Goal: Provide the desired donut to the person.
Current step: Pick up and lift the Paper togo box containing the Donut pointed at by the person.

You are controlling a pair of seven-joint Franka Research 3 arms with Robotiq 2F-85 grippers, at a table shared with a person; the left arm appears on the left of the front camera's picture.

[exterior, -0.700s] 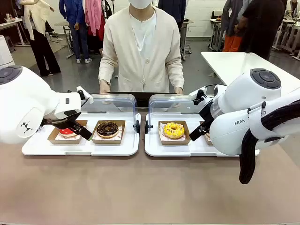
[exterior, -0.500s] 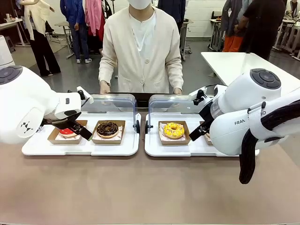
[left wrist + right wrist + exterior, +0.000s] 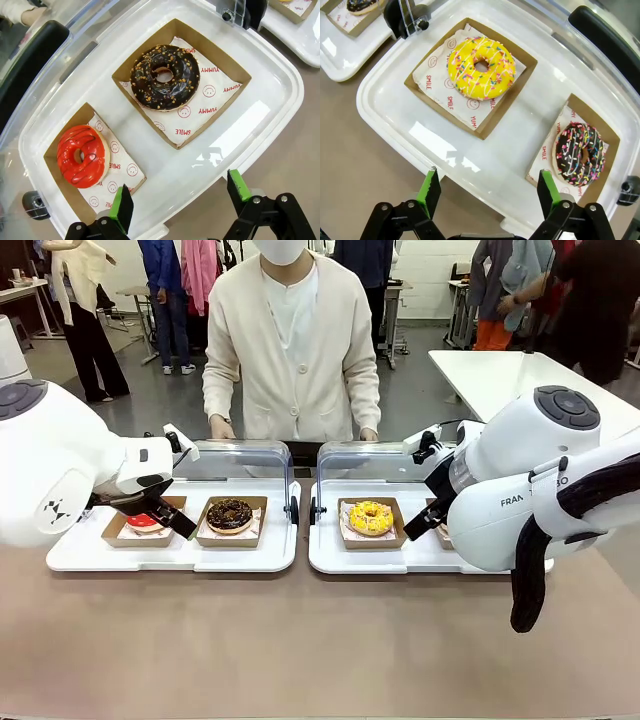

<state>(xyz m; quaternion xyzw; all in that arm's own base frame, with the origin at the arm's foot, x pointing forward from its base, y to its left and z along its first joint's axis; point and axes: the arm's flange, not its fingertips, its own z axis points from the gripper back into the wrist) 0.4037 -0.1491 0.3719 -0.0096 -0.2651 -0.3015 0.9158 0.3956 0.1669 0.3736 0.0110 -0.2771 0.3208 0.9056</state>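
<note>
The arms have not stirred over the last moment. The one change is that the person (image 3: 290, 340) has shifted a little toward 9 o'clock, with hands (image 3: 221, 428) resting at the far edge behind the trays and neither one pointing. I judge that no choice has been signalled yet, so the task is waiting on that. The left claw (image 3: 180, 192) hangs tilted over the near edge of the left tray (image 3: 80, 555), spread wide and empty. Below it the red donut (image 3: 81, 156) sits in its box at 8 o'clock of the nut-topped chocolate donut (image 3: 165, 76). The right claw (image 3: 488, 182) is likewise spread and empty above the right tray (image 3: 330, 555). There the yellow donut (image 3: 481, 67) lies with the sprinkled chocolate donut (image 3: 580, 152) at 4 o'clock of it. All four are boxed on trays on the counter (image 3: 300, 640).
</note>
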